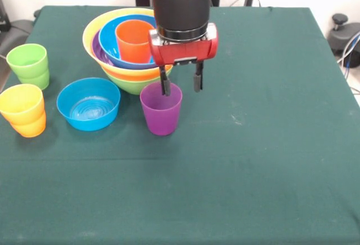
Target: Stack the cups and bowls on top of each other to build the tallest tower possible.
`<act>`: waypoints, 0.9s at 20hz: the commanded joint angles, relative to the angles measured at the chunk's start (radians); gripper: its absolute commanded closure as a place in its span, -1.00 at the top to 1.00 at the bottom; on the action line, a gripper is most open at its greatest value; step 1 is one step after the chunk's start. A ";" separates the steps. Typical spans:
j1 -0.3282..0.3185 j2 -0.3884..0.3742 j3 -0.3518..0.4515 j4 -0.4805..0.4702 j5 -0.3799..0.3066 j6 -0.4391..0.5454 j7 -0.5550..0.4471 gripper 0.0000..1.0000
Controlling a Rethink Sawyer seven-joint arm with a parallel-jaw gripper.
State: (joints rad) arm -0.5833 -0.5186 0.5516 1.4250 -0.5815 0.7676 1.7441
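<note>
Writing: none can be read.
Gripper (182,83): fingers spread apart, one dipped inside the purple cup (161,110), nothing squeezed.
Purple cup: smooth plastic, upright beside the tower (126,45).
Tower: shiny round bowls nested, orange cup (134,39) inside.
Table (253,143): green cloth.

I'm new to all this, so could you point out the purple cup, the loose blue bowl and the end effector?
purple cup (161,115): front view, on its outer wall.
blue bowl (72,116): front view, on its outer wall at the left.
end effector (181,80): front view, midway between its two dark fingertips.
</note>
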 commanded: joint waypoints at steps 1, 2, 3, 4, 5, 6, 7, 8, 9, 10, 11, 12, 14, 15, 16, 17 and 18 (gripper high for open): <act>-0.014 0.051 0.004 -0.052 -0.063 0.024 -0.191 1.00; -0.014 0.051 0.000 -0.050 -0.071 0.025 -0.197 1.00; -0.015 0.051 -0.002 -0.048 -0.080 0.024 -0.205 1.00; -0.014 0.053 -0.007 -0.047 -0.090 0.027 -0.211 1.00; -0.015 0.056 -0.012 -0.043 -0.103 0.017 -0.217 1.00; -0.013 0.059 -0.020 -0.039 -0.119 0.008 -0.217 1.00; -0.012 0.064 -0.028 -0.032 -0.134 -0.006 -0.214 1.00; -0.010 0.067 -0.036 -0.025 -0.151 -0.020 -0.209 1.00; -0.009 0.071 -0.042 -0.019 -0.166 -0.033 -0.202 1.00; -0.005 0.074 -0.049 -0.015 -0.180 -0.040 -0.192 1.00; -0.001 0.075 -0.055 -0.009 -0.196 -0.046 -0.185 1.00; 0.004 0.072 -0.059 -0.002 -0.210 -0.050 -0.176 1.00; 0.017 0.064 -0.072 0.017 -0.236 -0.055 -0.154 1.00; 0.023 0.063 -0.077 0.025 -0.248 -0.058 -0.143 1.00; 0.028 0.062 -0.081 0.033 -0.260 -0.066 -0.128 1.00; 0.034 0.062 -0.085 0.039 -0.269 -0.069 -0.115 1.00; 0.041 0.060 -0.089 0.045 -0.279 -0.074 -0.103 1.00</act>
State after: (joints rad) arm -0.5927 -0.4832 0.5289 1.4195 -0.7305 0.7651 1.7441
